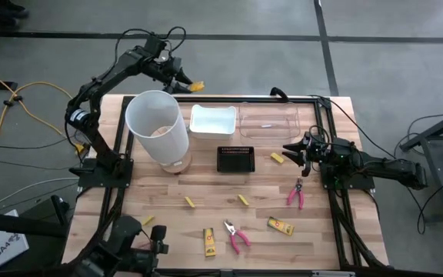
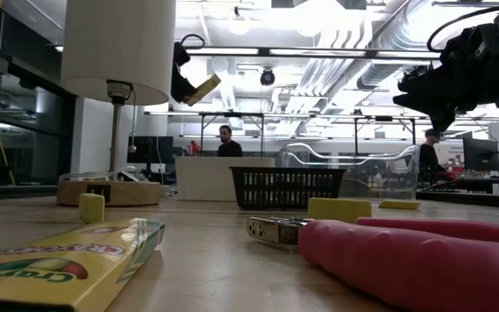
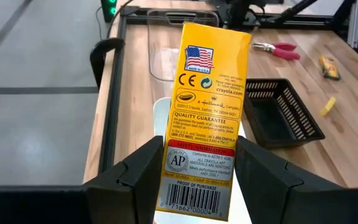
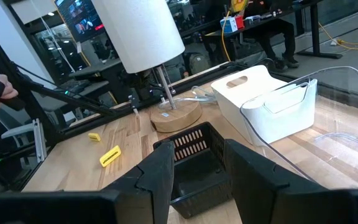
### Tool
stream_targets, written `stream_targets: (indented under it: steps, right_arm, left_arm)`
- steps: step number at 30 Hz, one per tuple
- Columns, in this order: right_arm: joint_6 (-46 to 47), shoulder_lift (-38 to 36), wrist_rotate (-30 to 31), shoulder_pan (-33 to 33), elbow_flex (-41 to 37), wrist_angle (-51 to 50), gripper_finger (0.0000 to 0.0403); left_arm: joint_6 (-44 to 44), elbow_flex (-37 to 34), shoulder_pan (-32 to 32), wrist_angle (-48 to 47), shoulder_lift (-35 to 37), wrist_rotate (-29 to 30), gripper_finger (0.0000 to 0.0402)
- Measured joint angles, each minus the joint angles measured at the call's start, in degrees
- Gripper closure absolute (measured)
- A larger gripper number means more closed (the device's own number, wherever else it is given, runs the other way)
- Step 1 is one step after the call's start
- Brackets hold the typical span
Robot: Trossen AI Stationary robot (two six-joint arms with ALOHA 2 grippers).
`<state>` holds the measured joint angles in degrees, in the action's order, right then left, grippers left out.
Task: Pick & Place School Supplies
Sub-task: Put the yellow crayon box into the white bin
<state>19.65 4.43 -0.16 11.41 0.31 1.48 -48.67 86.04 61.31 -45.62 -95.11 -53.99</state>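
The left hand [image 1: 184, 82] hangs past the table's [image 1: 329, 231] far edge, clamped on a yellow crayon packet [image 3: 206, 112]. Only the left wrist view shows the packet's printed back and barcode between the 2 fingers [image 3: 145, 171]. The right hand [image 1: 295, 151] hovers beside the black tray [image 4: 194, 163], fingers apart and empty. 2 pink-handled tools [image 1: 237, 235] and other packets [image 1: 281, 225] lie on the table's near half.
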Motion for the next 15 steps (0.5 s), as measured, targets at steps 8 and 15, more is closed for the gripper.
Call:
stream_targets:
  steps: [8, 15]
  right_arm:
    - [0.01, 0.02, 0.00, -0.02, 0.01, 0.00, 0.0270]
    - [0.01, 0.00, 0.00, 0.00, -0.02, 0.00, 0.0270]
  left_arm:
    - [-3.63, 0.00, -0.54, -1.01, -2.66, 0.15, 0.0225]
    - [-5.99, -0.02, -1.11, -2.25, -4.43, 0.37, 0.0225]
